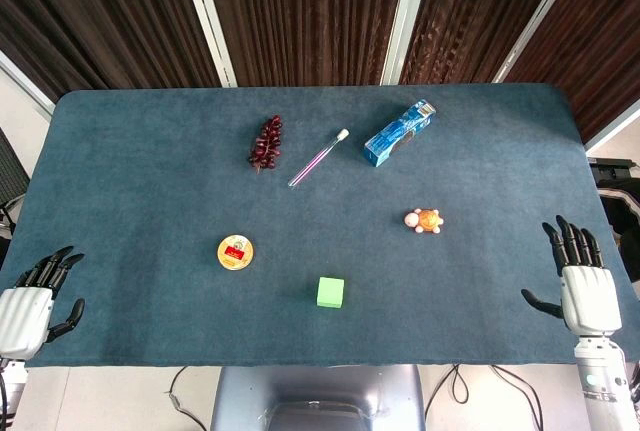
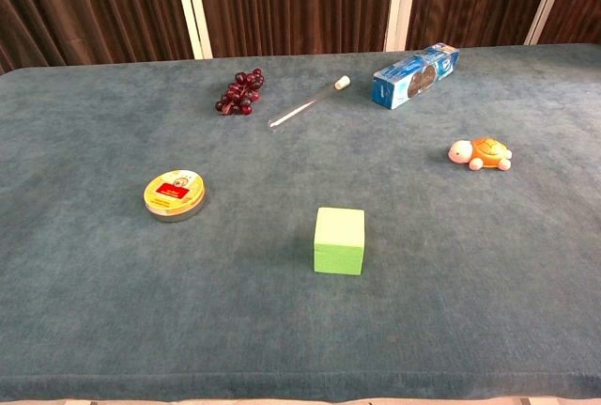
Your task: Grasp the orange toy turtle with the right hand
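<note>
Nothing of the job looks done yet, we think. Our right hand [image 1: 587,286] rests at the near right edge of the big blue table [image 1: 120,151], with its fingers spread and nothing in them. Our left hand [image 1: 32,303] sits at the near left edge, and its fingers are loose and hold nothing too. We see both hands only in the head view.

We still have to reach out, close our fingers around the turtle, and hold it.

Now we count, from big to small:

One table.

Two hands.

One blue box [image 1: 399,133], lying on its side at the far part of the table.

One green block [image 1: 331,292], near the front and middle.

One round yellow tin [image 1: 235,252], to the left of the block.

One bunch of dark red grapes [image 1: 265,143], far back on the left.

One orange toy turtle [image 1: 424,221]. It sits flat on the cloth on the right side, well apart from our right hand, between the blue box and the near edge. Nothing touches it.

One thin pink tube [image 1: 318,158], lying between the grapes and the box.
</note>
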`<state>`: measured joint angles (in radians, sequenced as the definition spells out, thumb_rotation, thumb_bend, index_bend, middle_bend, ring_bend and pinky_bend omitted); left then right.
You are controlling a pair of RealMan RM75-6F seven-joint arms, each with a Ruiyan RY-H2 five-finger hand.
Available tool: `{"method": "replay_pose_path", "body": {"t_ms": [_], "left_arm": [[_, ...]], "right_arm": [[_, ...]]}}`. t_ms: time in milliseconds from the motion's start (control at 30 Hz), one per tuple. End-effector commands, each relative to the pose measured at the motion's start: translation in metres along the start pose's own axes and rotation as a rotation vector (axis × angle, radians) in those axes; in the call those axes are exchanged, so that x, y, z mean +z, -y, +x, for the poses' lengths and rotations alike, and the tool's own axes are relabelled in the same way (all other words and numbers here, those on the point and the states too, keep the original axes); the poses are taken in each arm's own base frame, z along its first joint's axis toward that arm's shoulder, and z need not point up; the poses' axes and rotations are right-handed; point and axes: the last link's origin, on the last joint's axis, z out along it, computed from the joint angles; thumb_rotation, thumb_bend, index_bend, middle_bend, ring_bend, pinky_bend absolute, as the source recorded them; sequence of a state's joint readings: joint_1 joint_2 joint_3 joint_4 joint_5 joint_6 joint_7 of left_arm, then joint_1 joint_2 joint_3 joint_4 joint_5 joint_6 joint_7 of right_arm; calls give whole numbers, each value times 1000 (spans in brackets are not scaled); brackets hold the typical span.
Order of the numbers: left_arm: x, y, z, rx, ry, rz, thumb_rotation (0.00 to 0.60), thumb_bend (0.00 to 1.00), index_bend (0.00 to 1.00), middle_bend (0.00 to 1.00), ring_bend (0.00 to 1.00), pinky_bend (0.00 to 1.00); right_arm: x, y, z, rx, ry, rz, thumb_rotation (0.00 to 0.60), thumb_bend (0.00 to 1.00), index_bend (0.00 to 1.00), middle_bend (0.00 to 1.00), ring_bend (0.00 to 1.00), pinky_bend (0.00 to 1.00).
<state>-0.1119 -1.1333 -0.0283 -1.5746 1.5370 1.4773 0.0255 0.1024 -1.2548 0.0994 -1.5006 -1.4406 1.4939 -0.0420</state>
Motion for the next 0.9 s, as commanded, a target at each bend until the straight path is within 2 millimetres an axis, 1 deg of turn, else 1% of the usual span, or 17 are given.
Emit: {"method": "replay_pose_path", "body": {"t_ms": [33, 167, 233, 300, 333, 400, 433, 467, 500, 533, 633, 700, 733, 800, 900], "left_arm": [[0, 0, 0, 1, 1, 2, 600, 410, 168, 83, 136, 286], [-1, 0, 1, 1, -4, 4, 600, 412, 168, 83, 137, 286], [-1, 0, 1, -1, -5, 1, 600, 411, 168, 83, 137, 286], [0, -1, 1, 0, -2, -2, 600, 412, 168, 83, 136, 287], [0, -1, 0, 0, 0, -2, 600, 413, 168, 83, 137, 287], [0, -1, 0, -1, 3, -6, 600, 413, 168, 83, 137, 288], [0, -2, 0, 1, 4, -8, 600, 412, 168, 83, 137, 289], [0, -2, 0, 2, 7, -10, 600, 412, 168, 83, 136, 289], [-1, -2, -1, 3, 10, -12, 600, 412, 168, 83, 136, 289], [-1, -2, -1, 3, 13, -13, 600, 413, 168, 83, 137, 289], [-1, -1, -1, 2, 18, -9, 600, 413, 169, 84, 137, 290], [-2, -1, 0, 1, 17, -5, 600, 413, 171, 84, 137, 290], [-2, -1, 0, 1, 16, -4, 600, 413, 171, 84, 137, 290], [-2, -1, 1, 1, 15, -6, 600, 413, 172, 84, 137, 290], [-3, -1, 0, 4, 22, -6, 600, 412, 173, 84, 137, 292]], "right_arm": [[0, 0, -1, -3, 5, 2, 600, 82, 0, 0, 0, 31], [2, 3, -4, -4, 9, 19, 600, 81, 0, 0, 0, 31], [5, 6, -5, 3, 6, 41, 600, 82, 0, 0, 0, 31], [10, 10, -6, 15, 1, 66, 600, 82, 0, 0, 9, 53], [13, 13, -6, 20, -5, 79, 600, 82, 5, 0, 49, 88], [22, 19, -6, 32, -16, 107, 600, 88, 31, 8, 188, 198], [26, 21, -7, 30, -15, 119, 600, 93, 58, 25, 306, 290], [30, 24, -8, 23, -16, 132, 600, 95, 75, 41, 374, 348], [37, 28, -9, 11, -18, 147, 600, 96, 108, 74, 491, 452], [42, 31, -9, 6, -19, 159, 600, 96, 139, 105, 587, 540], [61, 42, -13, -16, -18, 189, 600, 103, 225, 192, 768, 711], [75, 51, -17, -19, -12, 204, 600, 157, 269, 246, 849, 792], [81, 54, -19, -21, -4, 209, 600, 207, 292, 275, 894, 839], [95, 58, -26, -36, 29, 210, 600, 244, 323, 293, 937, 887], [111, 64, -38, -54, 79, 202, 600, 245, 358, 300, 969, 925]]}}
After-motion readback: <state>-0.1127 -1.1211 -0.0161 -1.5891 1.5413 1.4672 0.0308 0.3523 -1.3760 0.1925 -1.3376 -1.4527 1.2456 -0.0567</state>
